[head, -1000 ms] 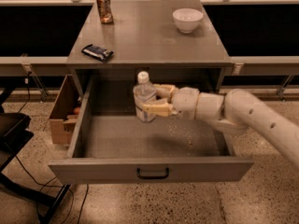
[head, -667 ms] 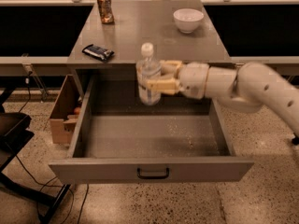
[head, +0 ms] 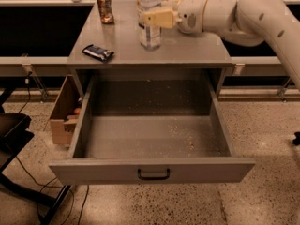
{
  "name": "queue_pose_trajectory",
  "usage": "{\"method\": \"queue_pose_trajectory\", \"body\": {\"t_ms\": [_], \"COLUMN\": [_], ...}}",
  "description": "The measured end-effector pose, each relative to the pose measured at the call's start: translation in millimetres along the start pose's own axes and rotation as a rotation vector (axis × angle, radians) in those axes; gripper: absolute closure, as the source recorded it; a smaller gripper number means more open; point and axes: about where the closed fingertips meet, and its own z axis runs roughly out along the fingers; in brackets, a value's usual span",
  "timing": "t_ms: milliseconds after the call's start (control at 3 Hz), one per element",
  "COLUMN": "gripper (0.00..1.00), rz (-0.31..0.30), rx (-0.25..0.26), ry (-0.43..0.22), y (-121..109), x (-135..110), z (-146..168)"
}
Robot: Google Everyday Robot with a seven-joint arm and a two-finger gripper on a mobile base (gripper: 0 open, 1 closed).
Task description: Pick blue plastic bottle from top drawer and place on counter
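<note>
The small clear plastic water bottle with its white-bluish label has left the drawer space. A second ago it hung in front of the open cabinet, just above the drawer floor; now it stands upright over the flat grey metal counter, near the middle of the top. Its cap is cut off by the upper edge of the view. Whether its base rests on the surface or sits just above it cannot be told.

The pale two-finger gripper has risen with it and reaches in from the right, above the counter. It pinches the bottle around its upper body, and one tan finger lies across the front of the label.

The wide shallow grey metal top drawer stays pulled fully out, with only scattered crumbs on its floor. The brown-orange drink can stands at the back left of the counter, well apart from the bottle. A dark snack wrapper lies near the front left edge.
</note>
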Motion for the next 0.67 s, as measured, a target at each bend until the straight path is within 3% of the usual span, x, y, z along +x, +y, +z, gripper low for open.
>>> {"method": "queue_pose_trajectory", "body": {"t_ms": [333, 667], "gripper": [1.0, 1.0], "rz": [0.042, 0.037], "rx": [0.104, 0.205], "ry": [-0.043, -0.12], "y": [-57, -109], "x": [-34, -58], "z": [42, 72]}}
